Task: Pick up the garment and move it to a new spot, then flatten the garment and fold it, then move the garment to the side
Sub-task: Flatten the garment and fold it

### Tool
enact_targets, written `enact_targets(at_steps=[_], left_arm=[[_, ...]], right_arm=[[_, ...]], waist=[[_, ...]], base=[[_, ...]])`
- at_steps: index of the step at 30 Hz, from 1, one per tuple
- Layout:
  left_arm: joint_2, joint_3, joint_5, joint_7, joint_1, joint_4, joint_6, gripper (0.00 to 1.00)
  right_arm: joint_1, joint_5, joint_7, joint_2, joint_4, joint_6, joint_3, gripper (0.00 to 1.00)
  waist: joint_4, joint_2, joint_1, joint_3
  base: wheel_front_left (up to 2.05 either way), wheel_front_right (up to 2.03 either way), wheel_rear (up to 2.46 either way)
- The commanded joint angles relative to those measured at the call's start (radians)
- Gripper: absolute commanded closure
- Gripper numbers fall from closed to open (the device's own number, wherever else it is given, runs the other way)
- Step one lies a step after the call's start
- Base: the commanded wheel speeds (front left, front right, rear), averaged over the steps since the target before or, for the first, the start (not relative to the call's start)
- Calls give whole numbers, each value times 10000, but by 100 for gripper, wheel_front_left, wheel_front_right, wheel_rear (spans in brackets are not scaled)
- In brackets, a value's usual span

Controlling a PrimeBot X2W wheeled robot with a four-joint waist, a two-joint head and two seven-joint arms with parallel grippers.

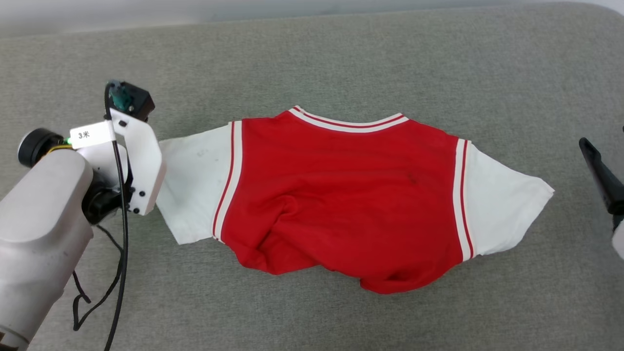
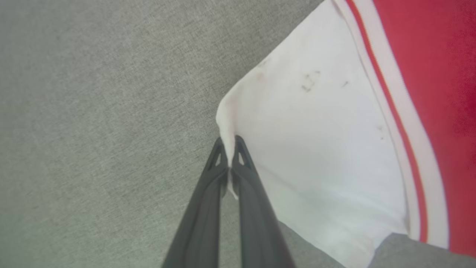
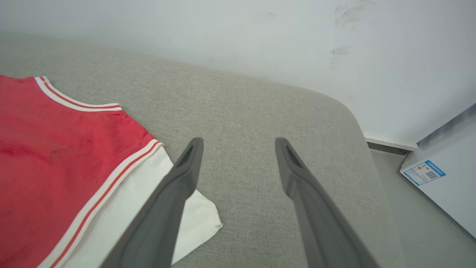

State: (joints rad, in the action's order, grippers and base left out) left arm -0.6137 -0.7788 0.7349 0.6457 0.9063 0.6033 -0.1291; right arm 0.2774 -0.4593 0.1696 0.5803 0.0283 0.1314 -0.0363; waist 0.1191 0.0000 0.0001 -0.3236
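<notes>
The garment (image 1: 341, 195) lies spread on the grey cushion (image 1: 341, 58), plain red side up, collar toward the far edge and a white sleeve out to each side. Its lower hem is bunched and no lettering shows. My left gripper (image 2: 230, 143) is shut on the outer edge of the left sleeve (image 2: 316, 149), with a fold of white cloth pinched between the fingertips. In the head view the left wrist (image 1: 139, 161) covers that sleeve edge. My right gripper (image 3: 238, 143) is open and holds nothing, over bare cushion just right of the right sleeve (image 3: 193, 216). One of its fingers (image 1: 598, 168) shows in the head view.
The cushion's rounded far right corner (image 3: 346, 111) drops to the floor (image 3: 409, 208) beside a white wall (image 3: 223, 33). A white box with a blue label (image 3: 424, 172) stands there. A black cable (image 1: 119, 273) hangs from my left arm.
</notes>
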Motion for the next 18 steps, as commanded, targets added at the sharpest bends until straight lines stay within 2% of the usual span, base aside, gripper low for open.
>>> enact_targets(at_steps=[1,6,10,14,18], left_arm=[[-9,-115,-40,-384,217,-134,5,100],[-15,-479,-72,-988,473,-548,5,100],[-25,-752,-110,-1266,647,-856,4,100],[45,-935,-89,-1416,871,-1065,4,100],[73,-1060,-120,-1539,1078,-1183,4,100]], right_arm=[[324,-320,645,572,-128,-14,-310,0],[732,-1706,3358,2056,-265,-14,-1538,0],[1292,-2713,5360,2752,-99,-14,-2213,0],[1900,-3057,6592,2927,313,-14,-2861,0],[2441,-3027,7068,2612,909,-14,-3516,0]], waist=[[-203,0,-1,156],[-484,0,-1,161],[-683,0,-1,38],[-892,0,-1,-156],[-1045,0,-1,-373]], base=[[0,0,0],[0,0,0],[0,0,0],[0,0,0],[0,0,0]])
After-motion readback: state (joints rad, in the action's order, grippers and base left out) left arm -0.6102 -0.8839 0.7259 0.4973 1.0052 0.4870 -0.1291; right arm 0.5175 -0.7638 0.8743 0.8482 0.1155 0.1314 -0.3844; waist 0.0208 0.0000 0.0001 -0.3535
